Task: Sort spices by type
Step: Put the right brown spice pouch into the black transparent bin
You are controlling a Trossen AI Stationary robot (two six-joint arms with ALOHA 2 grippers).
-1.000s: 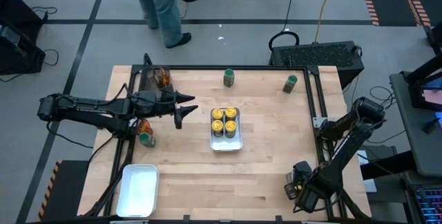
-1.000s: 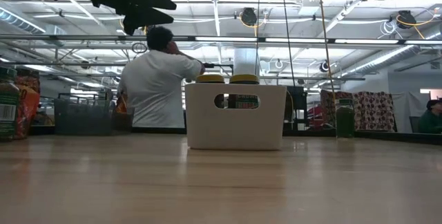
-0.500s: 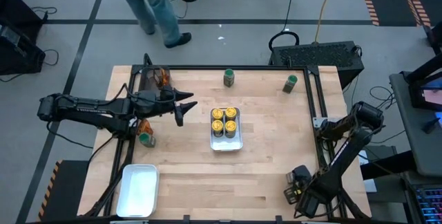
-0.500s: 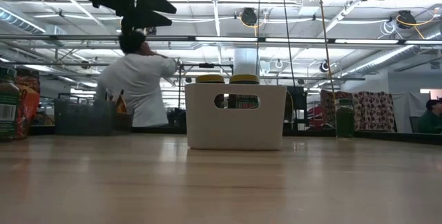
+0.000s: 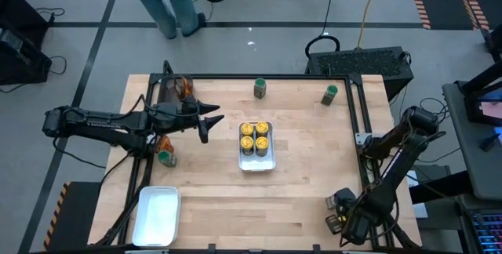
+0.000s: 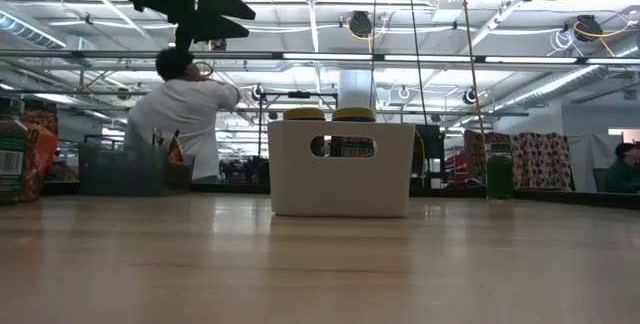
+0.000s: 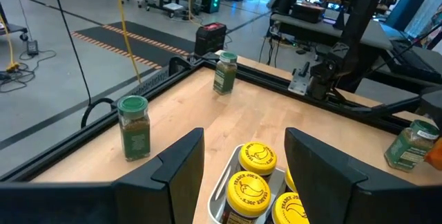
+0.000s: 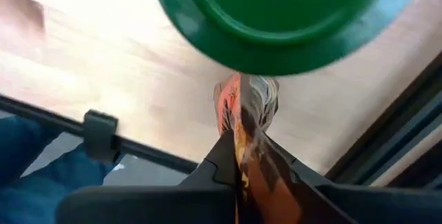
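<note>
My left pincer (image 5: 210,121) hangs left of centre in the high view, fingers spread wide with nothing between them, pointing toward the white tray (image 5: 256,162) in the middle of the table (image 5: 306,183). That tray holds the four yellow-lidded jars (image 5: 254,137), packed two by two. Two green-lidded jars stand apart along the table's upper edge, one (image 5: 260,88) at upper centre and one (image 5: 329,94) toward the upper right. A third green-lidded jar (image 5: 166,157) sits at the left edge beside an orange-brown packet (image 5: 163,143), under my left arm. A dark bin (image 5: 166,89) occupies the upper-left corner and an empty white tray (image 5: 155,215) the lower left. My right pincer (image 5: 339,209) is at the lower right corner, closed on an orange-brown packet (image 8: 243,137), with a green lid (image 8: 283,16) looming just past it in the right wrist view
</note>
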